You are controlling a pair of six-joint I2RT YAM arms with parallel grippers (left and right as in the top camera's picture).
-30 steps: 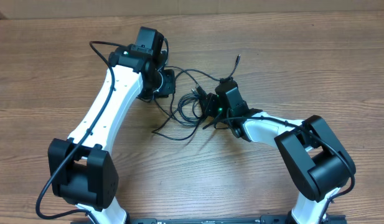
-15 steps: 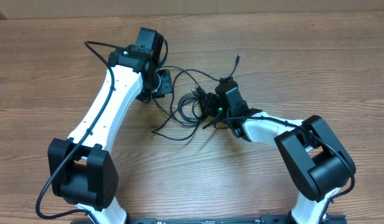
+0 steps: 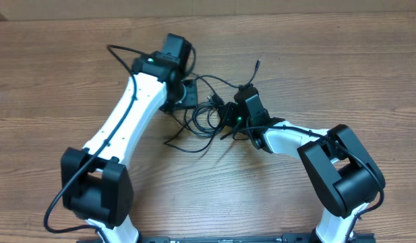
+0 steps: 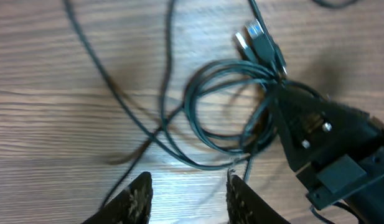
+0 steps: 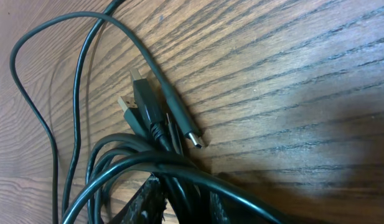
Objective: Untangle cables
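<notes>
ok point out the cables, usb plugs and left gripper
cables (image 4: 238,64), left wrist view, top of the loop
usb plugs (image 5: 144,102), right wrist view, black plug body
left gripper (image 4: 188,190), left wrist view, midway between fingertips

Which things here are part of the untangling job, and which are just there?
Job: tangled black cables; left gripper; right gripper.
Just there: wooden table; left arm's own thick cable.

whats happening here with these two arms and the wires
Two robot arms are working on a tangle of thin black cables on a wooden table. The right gripper pinches the coiled bundle near its plugs; the left gripper hovers open beside it, holding nothing. The knot is not yet undone.
</notes>
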